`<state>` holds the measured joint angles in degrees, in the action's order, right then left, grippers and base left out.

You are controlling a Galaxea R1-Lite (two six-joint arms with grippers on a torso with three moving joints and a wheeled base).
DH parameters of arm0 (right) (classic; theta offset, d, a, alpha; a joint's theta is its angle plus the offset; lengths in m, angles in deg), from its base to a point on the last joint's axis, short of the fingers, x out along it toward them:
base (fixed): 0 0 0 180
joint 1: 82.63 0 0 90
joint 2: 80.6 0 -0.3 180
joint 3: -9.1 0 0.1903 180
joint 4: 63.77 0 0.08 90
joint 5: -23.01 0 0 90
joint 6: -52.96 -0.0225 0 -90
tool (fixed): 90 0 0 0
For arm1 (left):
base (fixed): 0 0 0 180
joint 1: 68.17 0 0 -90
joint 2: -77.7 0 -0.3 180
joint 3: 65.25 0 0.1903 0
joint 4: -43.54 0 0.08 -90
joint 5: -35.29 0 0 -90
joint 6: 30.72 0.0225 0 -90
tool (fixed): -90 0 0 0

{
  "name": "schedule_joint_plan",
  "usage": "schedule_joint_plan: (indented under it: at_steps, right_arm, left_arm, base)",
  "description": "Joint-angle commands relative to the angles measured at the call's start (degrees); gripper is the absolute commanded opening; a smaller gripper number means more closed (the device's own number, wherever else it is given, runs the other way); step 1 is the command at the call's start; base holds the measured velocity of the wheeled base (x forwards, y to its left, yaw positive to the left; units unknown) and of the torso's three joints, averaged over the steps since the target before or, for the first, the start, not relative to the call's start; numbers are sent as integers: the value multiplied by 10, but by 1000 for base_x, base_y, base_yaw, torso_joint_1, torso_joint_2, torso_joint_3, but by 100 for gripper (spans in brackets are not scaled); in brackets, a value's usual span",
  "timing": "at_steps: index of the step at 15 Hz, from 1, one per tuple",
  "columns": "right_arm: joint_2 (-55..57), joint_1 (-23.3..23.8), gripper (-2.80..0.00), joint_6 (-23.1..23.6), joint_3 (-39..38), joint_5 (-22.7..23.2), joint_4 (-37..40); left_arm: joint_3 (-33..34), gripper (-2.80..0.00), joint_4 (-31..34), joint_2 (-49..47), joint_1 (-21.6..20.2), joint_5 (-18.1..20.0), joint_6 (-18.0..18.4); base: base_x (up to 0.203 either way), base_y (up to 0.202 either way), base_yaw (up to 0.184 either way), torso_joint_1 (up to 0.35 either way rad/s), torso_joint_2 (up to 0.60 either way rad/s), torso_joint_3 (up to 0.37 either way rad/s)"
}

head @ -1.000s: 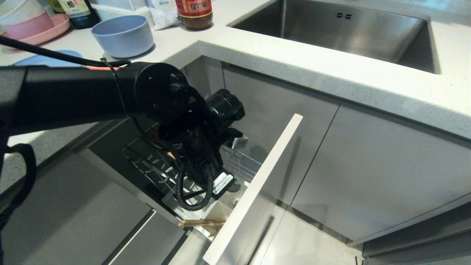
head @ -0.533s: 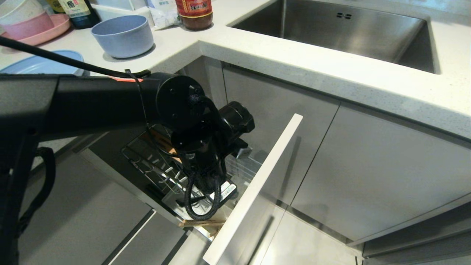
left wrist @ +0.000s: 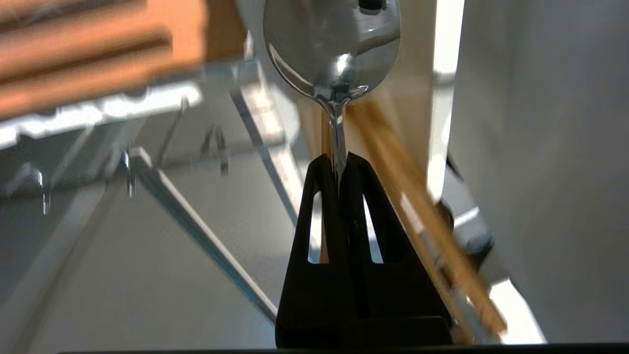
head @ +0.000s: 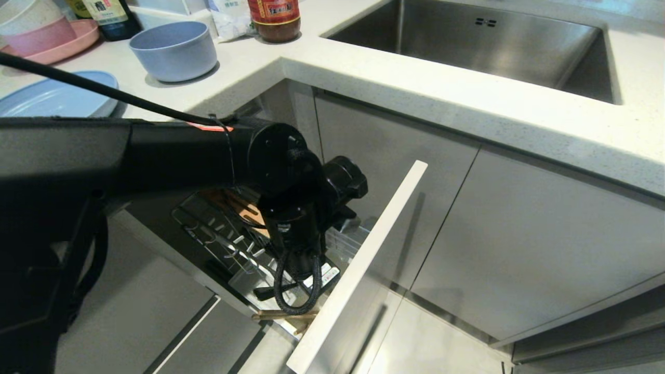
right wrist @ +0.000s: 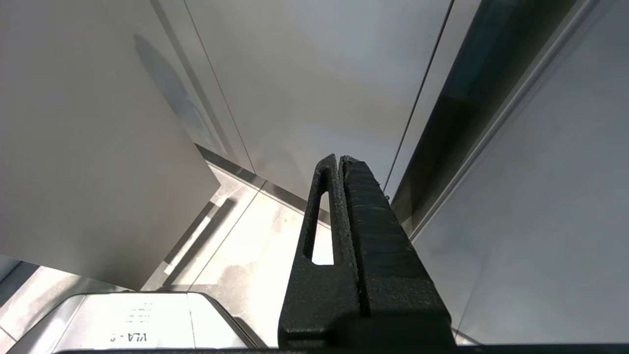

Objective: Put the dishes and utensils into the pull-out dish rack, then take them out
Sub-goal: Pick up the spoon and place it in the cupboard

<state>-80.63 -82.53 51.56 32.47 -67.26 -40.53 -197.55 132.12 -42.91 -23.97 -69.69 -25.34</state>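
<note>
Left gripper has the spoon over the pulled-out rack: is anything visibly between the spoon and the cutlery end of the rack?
Nothing visible blocks it. The left gripper is shut on the spoon by its handle. The chopsticks run close beside the spoon, already in the rack; they crowd the spot but do not cover it.

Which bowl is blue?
The single bowl standing alone on the counter is blue. The stacked bowls in the corner are pink and white.

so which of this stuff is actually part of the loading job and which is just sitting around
Part of the job:
- spoon, pinched in the left gripper
- chopsticks
- pull-out dish rack
- light blue plate
- blue-grey bowl

Just lying about:
- pink plate with stacked bowls
- sauce jar
- dark bottle
- sink
</note>
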Motion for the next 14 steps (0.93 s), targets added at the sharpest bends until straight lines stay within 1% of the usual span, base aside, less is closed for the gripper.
schedule_joint_plan:
  at_steps: [1, 7, 11, 14]
  right_arm:
    - [-2, 0, -280, 0, -1, 0, 0]
    - [-1, 0, -280, 0, -1, 0, 0]
    - [-1, 0, -280, 0, -1, 0, 0]
    - [-1, 0, -280, 0, -1, 0, 0]
  left_arm:
    - [-3, -280, -13, -24, -1, -1, 3]
    - [-6, -280, -41, -45, -1, -2, 6]
    - [-7, -280, -65, -50, -1, -22, 7]
    - [-7, -280, -68, -50, -1, -22, 6]
  base:
    - [0, 0, 0, 0, 0, 0]
    - [0, 0, 0, 0, 0, 0]
    - [0, 0, 0, 0, 0, 0]
    - [0, 0, 0, 0, 0, 0]
